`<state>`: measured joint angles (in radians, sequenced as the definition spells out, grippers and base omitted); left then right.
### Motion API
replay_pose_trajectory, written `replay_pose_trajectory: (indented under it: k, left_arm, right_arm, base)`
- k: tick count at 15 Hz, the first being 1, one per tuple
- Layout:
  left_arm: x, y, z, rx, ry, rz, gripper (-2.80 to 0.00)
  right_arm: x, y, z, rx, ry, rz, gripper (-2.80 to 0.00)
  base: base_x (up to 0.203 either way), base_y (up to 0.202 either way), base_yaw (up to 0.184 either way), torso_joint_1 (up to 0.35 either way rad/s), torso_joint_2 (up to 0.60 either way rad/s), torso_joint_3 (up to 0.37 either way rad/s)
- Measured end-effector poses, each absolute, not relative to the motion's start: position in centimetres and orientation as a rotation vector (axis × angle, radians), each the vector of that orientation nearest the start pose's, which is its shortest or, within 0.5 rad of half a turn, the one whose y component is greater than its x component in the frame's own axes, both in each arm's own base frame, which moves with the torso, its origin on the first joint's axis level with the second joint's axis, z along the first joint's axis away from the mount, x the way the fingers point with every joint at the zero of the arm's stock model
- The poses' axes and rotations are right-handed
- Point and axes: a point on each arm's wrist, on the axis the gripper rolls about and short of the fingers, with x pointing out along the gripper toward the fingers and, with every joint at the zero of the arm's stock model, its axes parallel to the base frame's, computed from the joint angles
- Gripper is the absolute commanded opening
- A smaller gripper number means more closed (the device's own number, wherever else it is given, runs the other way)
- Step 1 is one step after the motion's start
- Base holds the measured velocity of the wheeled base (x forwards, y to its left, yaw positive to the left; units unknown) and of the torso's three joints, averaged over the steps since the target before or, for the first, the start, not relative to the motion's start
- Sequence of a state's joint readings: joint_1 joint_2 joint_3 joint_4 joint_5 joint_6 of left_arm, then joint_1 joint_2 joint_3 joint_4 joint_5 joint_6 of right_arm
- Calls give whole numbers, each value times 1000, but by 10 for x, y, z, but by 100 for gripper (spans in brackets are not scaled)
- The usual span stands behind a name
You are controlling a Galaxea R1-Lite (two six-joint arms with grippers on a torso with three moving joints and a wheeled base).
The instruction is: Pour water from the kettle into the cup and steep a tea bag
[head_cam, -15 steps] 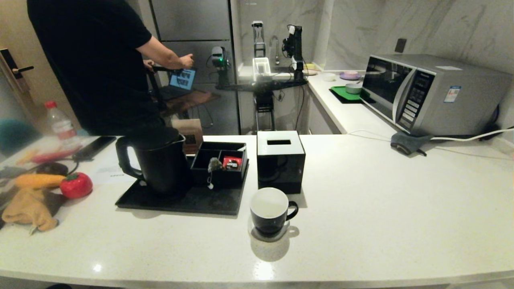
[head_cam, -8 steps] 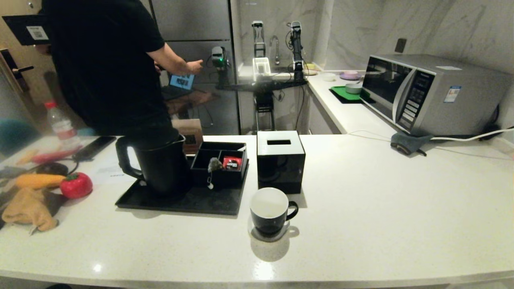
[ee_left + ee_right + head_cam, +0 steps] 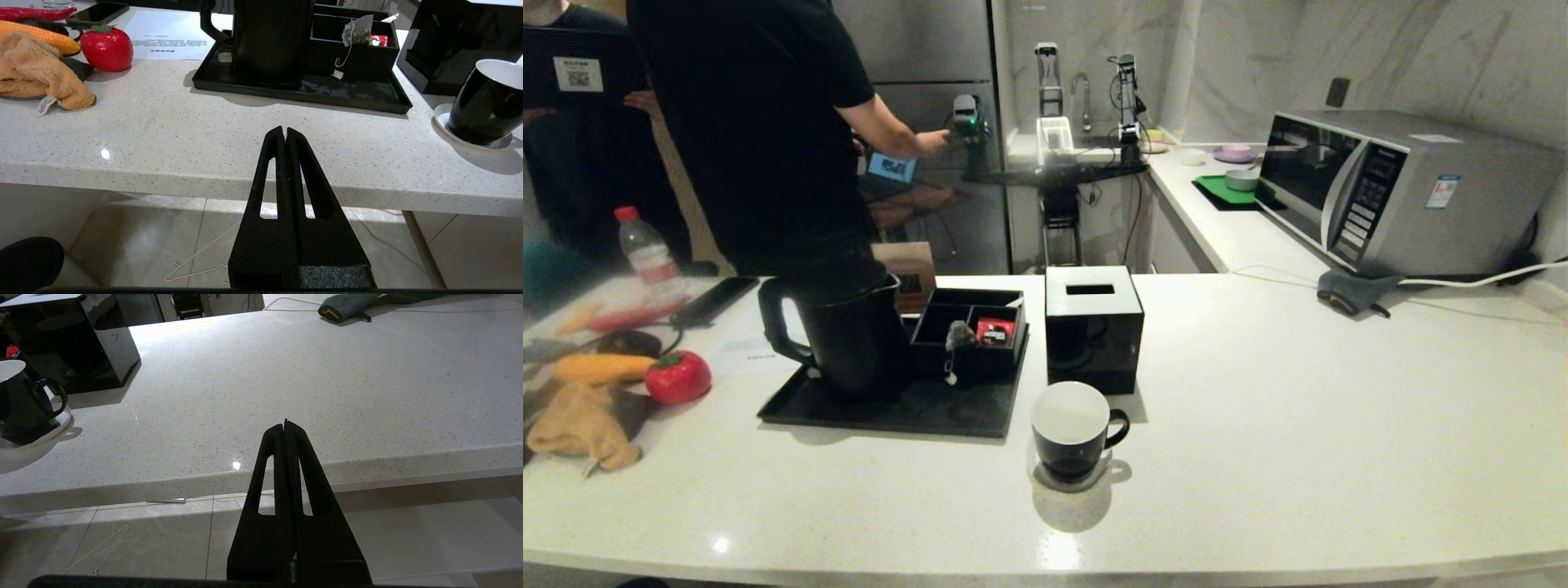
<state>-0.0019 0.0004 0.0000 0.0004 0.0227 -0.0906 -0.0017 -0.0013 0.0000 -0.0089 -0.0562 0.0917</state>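
The matte black kettle [image 3: 849,335] [image 3: 269,36] stands on a black tray [image 3: 947,412], its loop handle turned left. Beside it a black divided box holds the tea bag [image 3: 960,334] [image 3: 358,32], whose string and white tag hang over the front wall. The black cup [image 3: 1072,429] [image 3: 486,106] [image 3: 18,404] with a white inside sits on a white coaster to the right of the tray; it looks empty. My left gripper [image 3: 284,130] and right gripper [image 3: 285,424] are both shut and hold nothing, parked before the counter's front edge, outside the head view.
A glossy black cube box [image 3: 1092,327] with a white slotted top stands behind the cup. A red toy tomato [image 3: 677,376], an orange cloth [image 3: 584,425], a bottle and a phone lie at the left. A microwave [image 3: 1401,192] sits at the back right. A person [image 3: 760,131] stands behind the counter.
The person behind the counter has shifted right and reached an arm further toward the equipment at the back. Kettle, cup and tea bag have stayed put, as have both grippers.
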Motion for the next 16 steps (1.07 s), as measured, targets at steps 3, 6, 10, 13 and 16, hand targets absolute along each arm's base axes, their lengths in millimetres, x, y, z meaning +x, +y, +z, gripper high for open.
replay_pose_trajectory:
  k: [3, 6, 10, 13, 16]
  left_arm:
    - [-23, 1, 75, -88, 0, 21, -280]
    - [-23, 1, 75, -86, 0, 21, -280]
    - [-25, 1, 81, -87, -13, 21, -280]
    - [-30, 1, 94, -89, -15, 30, -280]
    - [-30, 1, 110, -89, -21, 47, -280]
  right_arm:
    - [-23, -1, 76, 92, -13, -58, -280]
    - [-23, -1, 76, 92, -13, -58, -280]
    - [-23, -1, 76, 92, -13, -57, -280]
    - [-23, -1, 76, 92, -13, -58, -280]
    - [-23, -1, 76, 92, -13, -58, -280]
  base:
    - [0, 0, 0, 0, 0, 0]
    - [0, 0, 0, 0, 0, 0]
    - [0, 0, 0, 0, 0, 0]
    - [0, 0, 0, 0, 0, 0]
    - [0, 0, 0, 0, 0, 0]
